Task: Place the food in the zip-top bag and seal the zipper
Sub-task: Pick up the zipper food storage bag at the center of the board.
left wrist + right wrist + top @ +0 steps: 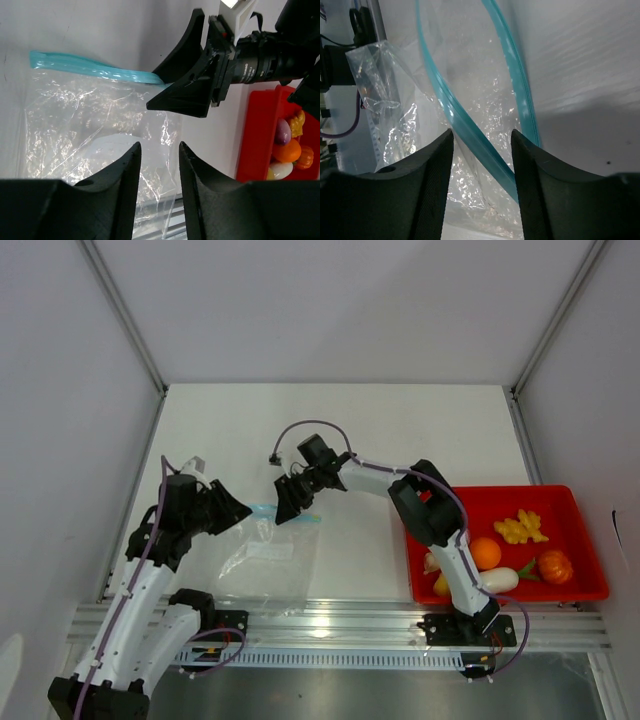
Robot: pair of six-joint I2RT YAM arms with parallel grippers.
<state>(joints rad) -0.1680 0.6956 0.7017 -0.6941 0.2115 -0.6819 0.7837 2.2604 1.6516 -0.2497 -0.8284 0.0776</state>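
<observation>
The clear zip-top bag [262,562] lies flat at the near left of the table, its light-blue zipper [288,515] along the far edge. My left gripper [238,510] is open and empty over the bag's left part [90,125]. My right gripper [290,504] is open at the zipper's right end. In the right wrist view the two zipper strips [470,130] are parted, and one strip runs between my fingers [482,137]. The food lies in the red tray [500,502]: orange fruit [486,553], pumpkin [555,566], yellow pieces [521,528], white piece [498,580] and garlic [283,132].
The red tray sits at the right near edge, beside the right arm's base. A metal rail [330,620] runs along the table's near edge, and the bag's lower edge reaches it. White walls enclose the table.
</observation>
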